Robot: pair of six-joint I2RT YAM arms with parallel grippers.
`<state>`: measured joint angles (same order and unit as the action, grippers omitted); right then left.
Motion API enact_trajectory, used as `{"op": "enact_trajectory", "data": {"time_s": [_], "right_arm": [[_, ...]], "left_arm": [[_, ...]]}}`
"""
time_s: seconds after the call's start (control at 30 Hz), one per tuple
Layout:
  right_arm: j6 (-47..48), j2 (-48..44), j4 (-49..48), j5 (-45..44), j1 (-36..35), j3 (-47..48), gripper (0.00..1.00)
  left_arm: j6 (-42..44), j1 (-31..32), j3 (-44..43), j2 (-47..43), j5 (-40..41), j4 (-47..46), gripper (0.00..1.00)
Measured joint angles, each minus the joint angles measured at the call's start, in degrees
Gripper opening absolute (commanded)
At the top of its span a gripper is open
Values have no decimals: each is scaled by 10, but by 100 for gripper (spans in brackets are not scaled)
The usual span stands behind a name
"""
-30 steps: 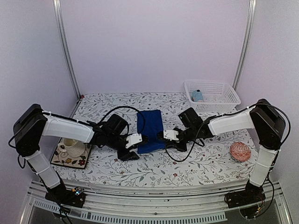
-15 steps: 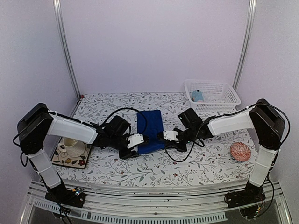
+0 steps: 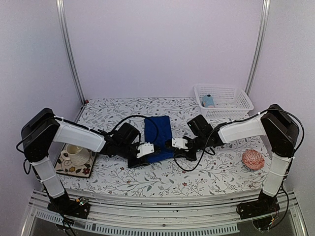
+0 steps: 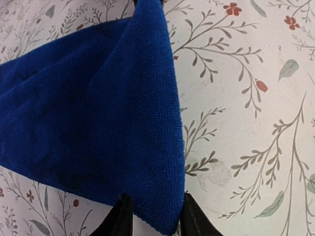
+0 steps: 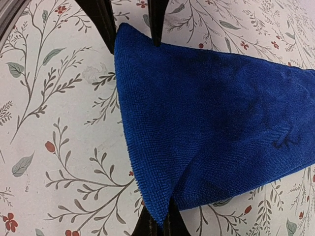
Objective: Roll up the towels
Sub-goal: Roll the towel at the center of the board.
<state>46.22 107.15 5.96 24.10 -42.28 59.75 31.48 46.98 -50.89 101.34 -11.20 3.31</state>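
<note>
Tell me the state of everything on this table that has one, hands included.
Blue towel: spread flat, not rolled.
Light-blue towel: in the basket, too small to tell if rolled.
Basket: upright, holding that towel.
Cup: upright on its coaster.
Ball: lying loose, untouched.
Left hand: fingers either side of a near towel corner, grip unclear.
Right hand: shut on the other near corner.

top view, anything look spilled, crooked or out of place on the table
Nothing stands out. The royal-blue towel lies flat mid-table, only its near corners raised where the left gripper and right gripper meet it. The cup stands upright on its coaster, nothing spilled.
</note>
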Motion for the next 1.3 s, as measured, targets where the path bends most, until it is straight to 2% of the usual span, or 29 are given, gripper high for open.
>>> {"op": "enact_trajectory", "data": {"time_s": [0.03, 0.13, 0.43, 0.63, 0.8, 0.93, 1.3], "right_arm": [[0, 0, 0, 1, 0, 0, 2], [-2, 0, 0, 1, 0, 0, 2], [36, 0, 20, -9, 2, 0, 3], [55, 0, 50, 4, 4, 9, 3], [53, 0, 68, 23, 9, 31, 3], [45, 6, 75, 37, 17, 42, 8], [8, 55, 97, 52, 23, 76, 5]], "left_arm": [[0, 0, -1, 1, -2, 1, 15], [2, 1, -9, 5, -7, 6, 0], [3, -1, -27, 7, -7, 47, 0], [2, -20, -45, 7, -43, 81, 0], [-1, -52, -77, 8, -74, 106, 0], [-5, -62, -111, 24, -95, 119, 0], [-15, -72, -120, 47, -124, 144, 0]]}}
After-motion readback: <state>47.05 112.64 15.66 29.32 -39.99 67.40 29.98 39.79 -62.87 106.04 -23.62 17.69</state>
